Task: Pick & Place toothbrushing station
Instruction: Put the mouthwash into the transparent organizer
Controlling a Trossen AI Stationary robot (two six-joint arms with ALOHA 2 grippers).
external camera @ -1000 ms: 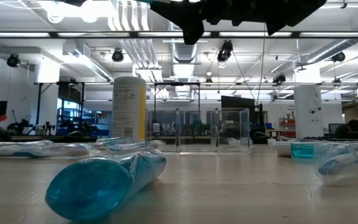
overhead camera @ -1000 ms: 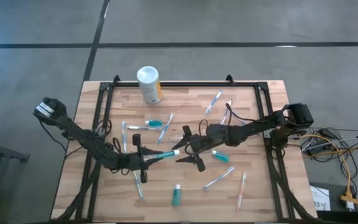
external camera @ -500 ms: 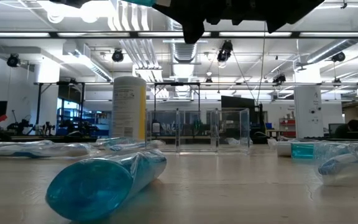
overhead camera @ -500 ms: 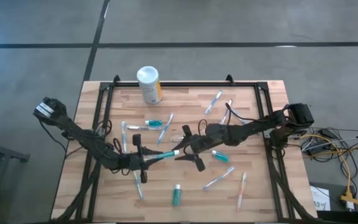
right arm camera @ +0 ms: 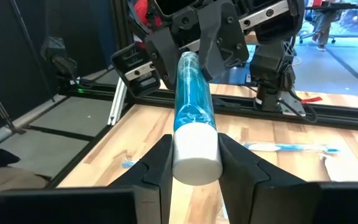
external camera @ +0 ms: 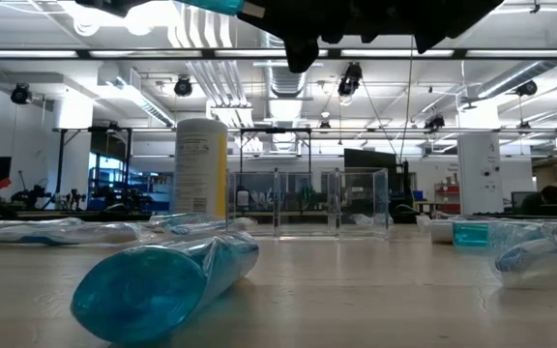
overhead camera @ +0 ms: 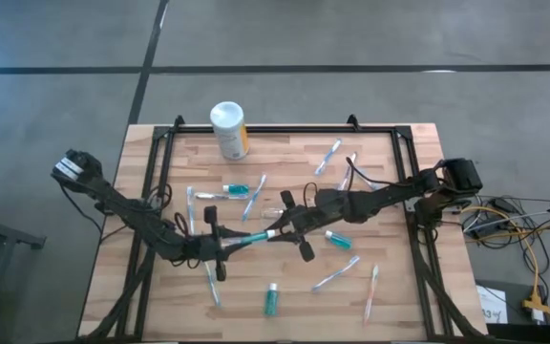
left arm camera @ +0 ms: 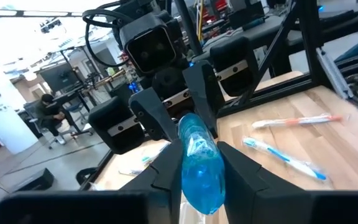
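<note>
Teal tube [overhead camera: 256, 236], lifted well in front of the white canister [overhead camera: 229, 130] — left gripper [overhead camera: 220, 243] clamps its flat end, right gripper [overhead camera: 289, 228] pinches its white cap [right arm camera: 196, 154].

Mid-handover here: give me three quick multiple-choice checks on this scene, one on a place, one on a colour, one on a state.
1. Where is the canister?
A. at the table's edge
B. at its middle
C. on the floor

2. The held tube's cap is:
A. red
B. white
C. black

3. The tube is:
A. gripped by the left gripper and the right gripper
B. lying on the table
C. standing upright

Key:
1 A, the high view shows it by the rail.
2 B, the right wrist view shows a white end.
3 A, each wrist view shows that arm clamped on it.
</note>
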